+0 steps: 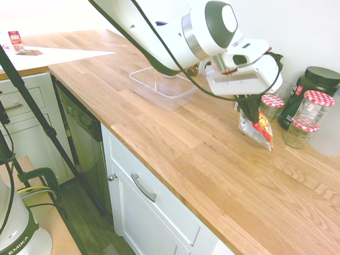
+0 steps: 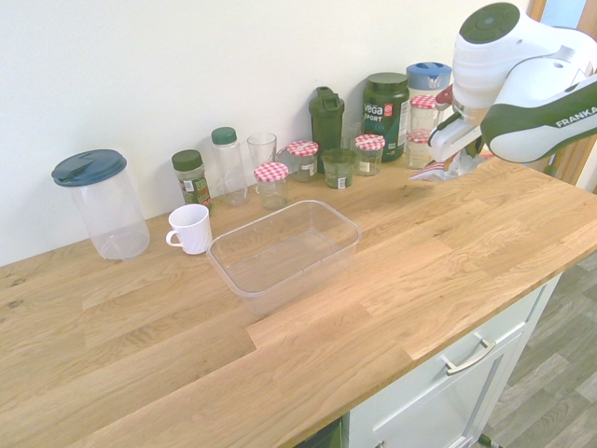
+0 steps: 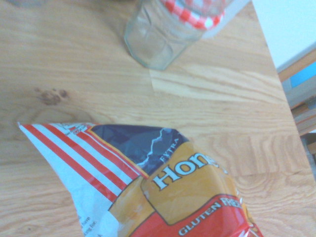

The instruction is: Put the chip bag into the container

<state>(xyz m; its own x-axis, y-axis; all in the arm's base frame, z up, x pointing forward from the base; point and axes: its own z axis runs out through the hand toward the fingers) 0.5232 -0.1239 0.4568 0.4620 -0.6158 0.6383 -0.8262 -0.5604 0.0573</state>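
Here, one tool (image 1: 249, 100) clenched on one chip bag (image 1: 261, 130), apparently lifted, one container (image 2: 284, 259).

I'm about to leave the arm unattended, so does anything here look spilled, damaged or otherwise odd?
Nothing stands out. The crinkled chip bag hangs from the gripper with no tear showing, the clear container sits upright on the counter, and no spill shows.

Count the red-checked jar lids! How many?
5. In the second exterior view: a lid nearest the mug, another left of the green shaker, one between shaker and dark tub, and two right of that tub. Others might be hidden.
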